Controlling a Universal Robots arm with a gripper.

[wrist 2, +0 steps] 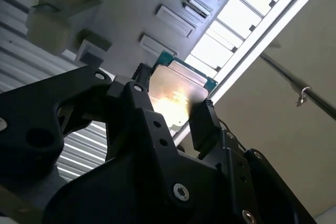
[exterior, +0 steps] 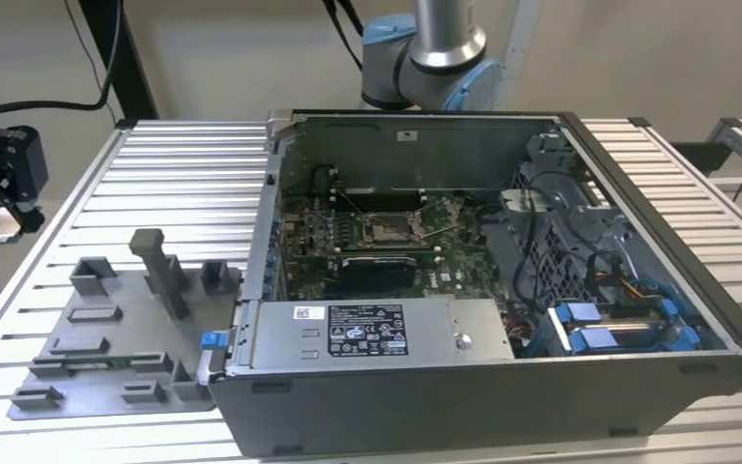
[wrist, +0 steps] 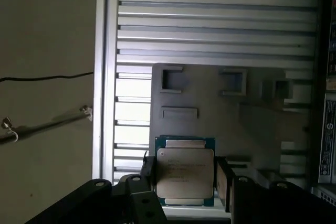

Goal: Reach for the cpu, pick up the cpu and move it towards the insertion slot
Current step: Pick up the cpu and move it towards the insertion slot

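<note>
The bench carries an open computer case at its middle and a grey fixture plate toward its edge on the exterior view's left. Near that edge the tool is clenched on the cpu, pinching two opposite sides and holding it clear of the plate. The insertion slot lies well apart, deep inside the case. So thin an edge hold could let the chip slip or tilt, and the case wall could knock it loose.

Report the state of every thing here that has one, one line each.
tool: shut on the cpu.
cpu: in the air, gripped by two opposite edges.
insertion slot: appears empty, no chip seated in it.
computer case: open, its side panel off.
</note>
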